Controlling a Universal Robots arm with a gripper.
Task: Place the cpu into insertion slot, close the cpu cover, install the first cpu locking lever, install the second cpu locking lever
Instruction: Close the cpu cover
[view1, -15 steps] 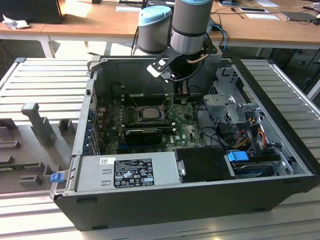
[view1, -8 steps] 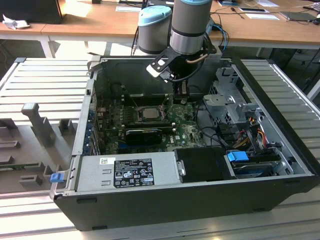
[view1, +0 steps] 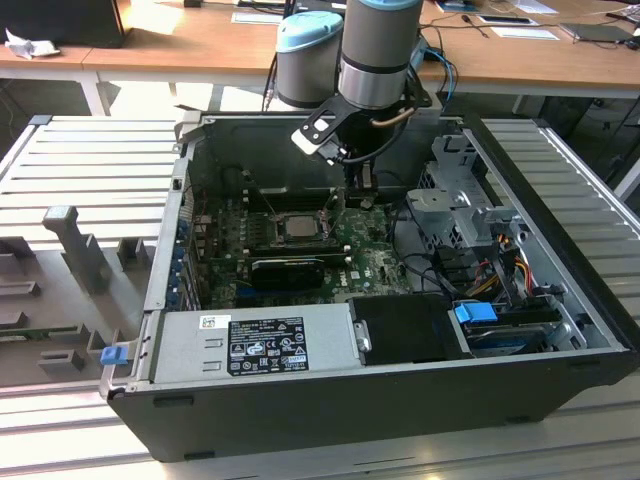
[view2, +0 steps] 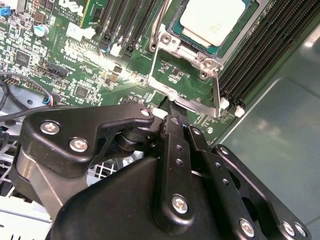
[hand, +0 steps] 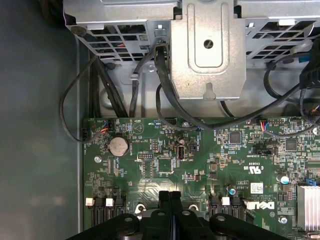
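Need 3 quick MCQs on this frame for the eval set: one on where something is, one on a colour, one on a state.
1. Where is the cpu?
A) held in the jaws
B) seated in the insertion slot
C) lying loose on the board

2. What colour is the motherboard?
A) green
B) red
C) blue

3. How does the cpu cover stand?
A) shut over the cpu
B) removed altogether
C) swung open, off the cpu

Answers:
1 B: the second wrist view shows its silver top sitting inside the slot's rim.
2 A: the board is green in both wrist views.
3 C: the frame stands beside the chip, and the board shows through its window.
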